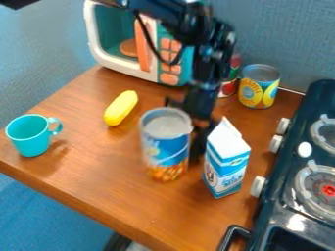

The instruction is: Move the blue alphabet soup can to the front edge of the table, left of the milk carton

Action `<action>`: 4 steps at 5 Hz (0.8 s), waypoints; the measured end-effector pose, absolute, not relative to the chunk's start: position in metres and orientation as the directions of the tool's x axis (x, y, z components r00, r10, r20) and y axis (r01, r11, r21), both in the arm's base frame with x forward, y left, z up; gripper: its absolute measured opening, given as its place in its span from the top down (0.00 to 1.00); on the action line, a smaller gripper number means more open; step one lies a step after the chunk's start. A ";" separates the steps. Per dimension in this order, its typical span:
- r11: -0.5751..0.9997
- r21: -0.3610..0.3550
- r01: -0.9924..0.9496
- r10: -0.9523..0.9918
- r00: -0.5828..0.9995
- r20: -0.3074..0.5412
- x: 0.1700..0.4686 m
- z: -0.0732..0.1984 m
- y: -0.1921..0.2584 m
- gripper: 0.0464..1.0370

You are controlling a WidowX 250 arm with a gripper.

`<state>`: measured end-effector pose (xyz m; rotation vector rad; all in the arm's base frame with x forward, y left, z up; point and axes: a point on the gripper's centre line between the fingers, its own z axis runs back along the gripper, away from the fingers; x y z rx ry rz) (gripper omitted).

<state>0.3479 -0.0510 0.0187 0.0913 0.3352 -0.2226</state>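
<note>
Your gripper (194,139) hangs center frame, right beside the big blue can (166,144); you can't tell from this whether it's wide, narrow or gripping. Can sits mid-frame, gray end up, long axis running roughly top to bottom of frame. You've got the milk carton (226,164) to its right, yellow oblong toy (121,108) upper left, teal cup (29,137) far left.

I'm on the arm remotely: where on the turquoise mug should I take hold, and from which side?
I'd go for the handle of the turquoise mug, coming down from above, closing across its narrow loop. The mug stands upright, and the handle sticks out toward the yellow piece with bare wood between them. The thin open rim looks like a fair fallback.
</note>
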 end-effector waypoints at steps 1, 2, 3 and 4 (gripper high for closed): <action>0.961 0.083 0.263 -0.209 0.892 -0.400 0.315 0.020 -0.038 0.04; 0.956 0.084 0.283 -0.230 0.893 -0.387 0.302 0.032 -0.034 0.04; 0.955 0.062 0.289 -0.255 0.911 -0.326 0.309 0.038 -0.038 0.04; 0.957 0.055 0.286 -0.268 0.937 -0.223 0.331 0.047 -0.042 0.04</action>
